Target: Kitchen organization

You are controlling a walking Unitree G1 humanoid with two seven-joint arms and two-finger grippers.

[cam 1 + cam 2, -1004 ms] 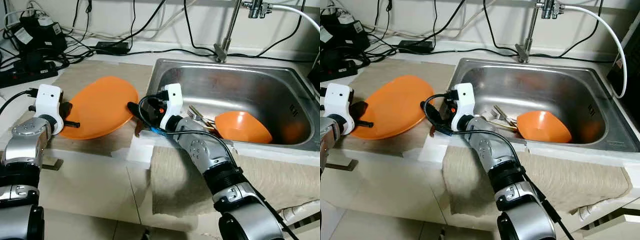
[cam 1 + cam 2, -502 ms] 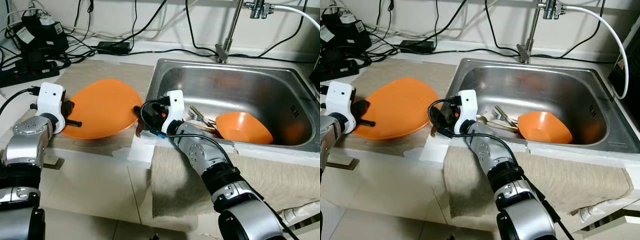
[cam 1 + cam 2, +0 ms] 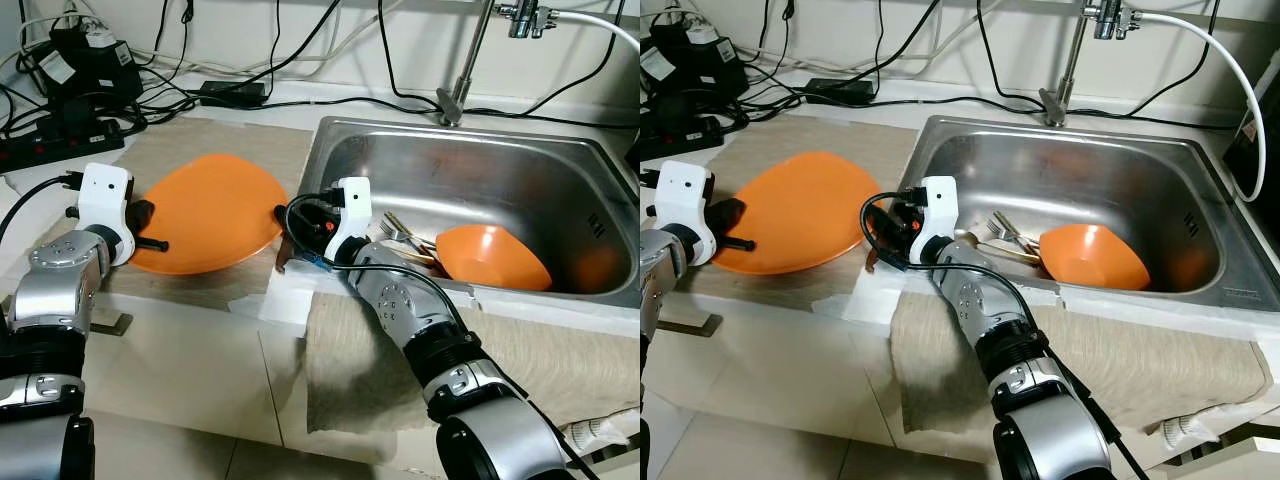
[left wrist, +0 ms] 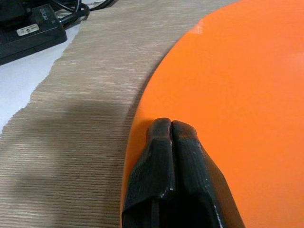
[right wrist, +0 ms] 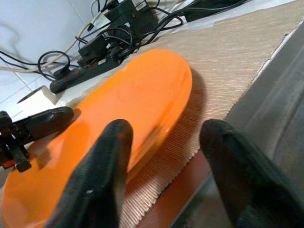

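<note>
The left gripper (image 4: 171,130) is resting shut on the orange plate (image 3: 205,210); the right gripper (image 5: 164,156), fingers apart, must next grasp its opposite rim.

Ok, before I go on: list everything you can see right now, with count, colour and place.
Plate: one, orange, on the beige mat left of the sink, tilted.
Mat: one, beige, on the counter under the plate.
Sink: one, steel, right of the mat.
Bowl: one, orange, tipped on its side in the sink.
Cutlery: a few pieces, metal, in the sink beside the bowl; count unclear.
Faucet: one, metal, behind the sink.
Power strip and cables: black, along the back left of the counter.
Towel: one, beige, draped over the counter's front edge.
Left gripper: fingers shut, resting on the plate's left rim.
Right gripper: fingers open, at the plate's right edge by the sink's corner.
</note>
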